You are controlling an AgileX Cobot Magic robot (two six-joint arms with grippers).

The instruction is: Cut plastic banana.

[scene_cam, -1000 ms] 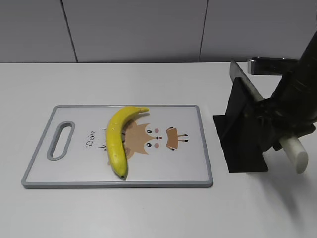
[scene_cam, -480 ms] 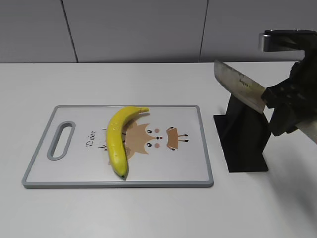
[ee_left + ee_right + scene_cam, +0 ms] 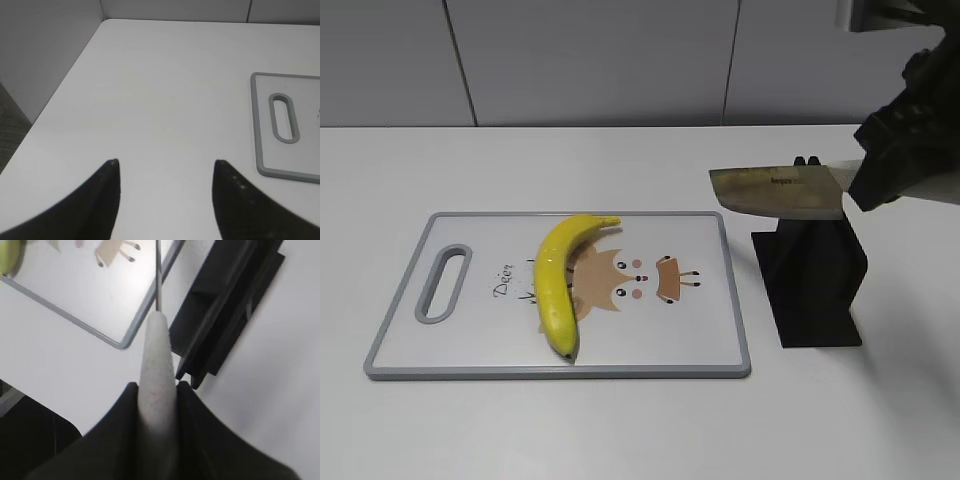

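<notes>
The yellow plastic banana (image 3: 557,277) lies whole on the white cutting board (image 3: 700,340), left of the deer picture; a sliver of it shows in the right wrist view (image 3: 9,257). My right gripper (image 3: 880,175) is shut on the white handle (image 3: 159,370) of a knife. The knife's blade (image 3: 775,192) is level in the air, pointing left over the black knife stand (image 3: 810,285), right of the board. My left gripper (image 3: 165,165) is open and empty over bare table, left of the board's handle end (image 3: 284,120).
The black knife stand stands right of the board, also in the right wrist view (image 3: 225,305). The white table (image 3: 620,420) ends at a grey wall behind. In the left wrist view the table's left edge (image 3: 55,95) drops off.
My right gripper has lifted the knife out of the stand and swung the blade from slanted to level, pointing left. The banana and the board have not moved.
</notes>
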